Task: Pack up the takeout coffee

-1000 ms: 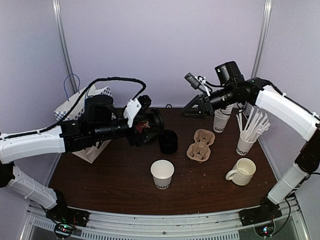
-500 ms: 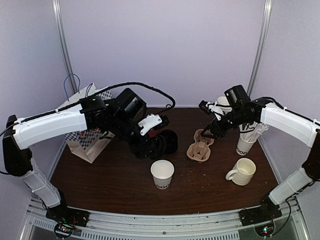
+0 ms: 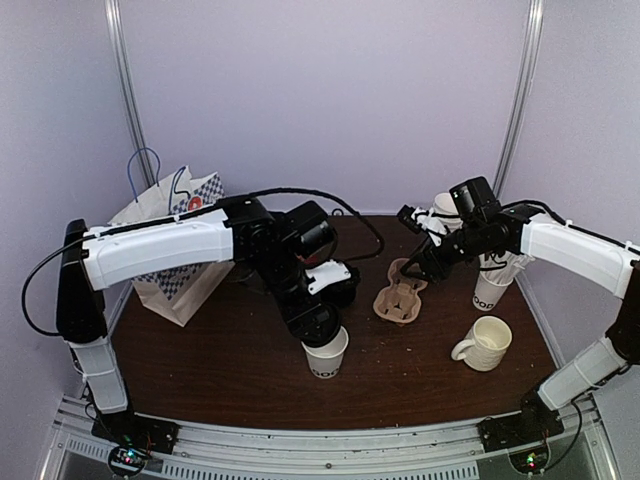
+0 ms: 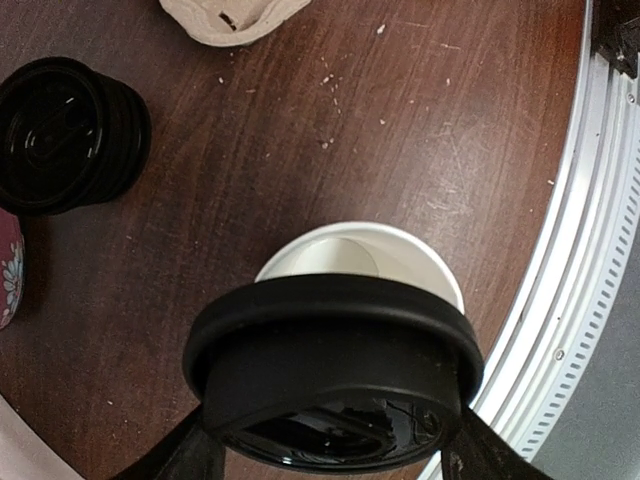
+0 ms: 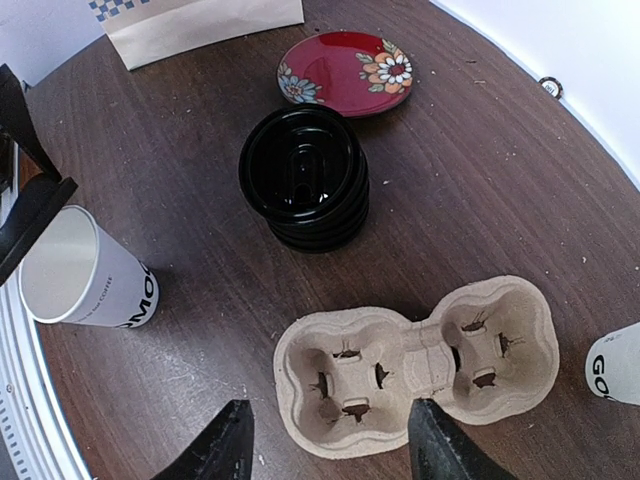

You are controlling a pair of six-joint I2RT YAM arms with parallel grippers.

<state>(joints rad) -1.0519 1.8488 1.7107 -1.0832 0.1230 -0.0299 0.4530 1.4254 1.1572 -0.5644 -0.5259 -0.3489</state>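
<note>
The left gripper (image 4: 335, 455) is clamped on a black dome lid (image 4: 330, 350), one finger on each side of its rim. The lid hangs tilted just over the open mouth of a white paper cup (image 4: 350, 250) and covers the back left part of the opening; the front right part of the rim shows past it. I cannot tell whether lid and rim touch. That cup stands upright near the front of the table (image 3: 220, 370).

The right gripper (image 5: 330, 428) has its fingers apart with nothing between them. It hovers over the back right edge of the brown pulp carrier (image 5: 415, 360), whose two wells are both empty. Contact cannot be judged.

Left of the carrier sits a stack of black lids (image 5: 305, 185), and further back a red flowered plate (image 5: 345, 70). A cream mug (image 3: 485, 343) stands well to the right.
</note>
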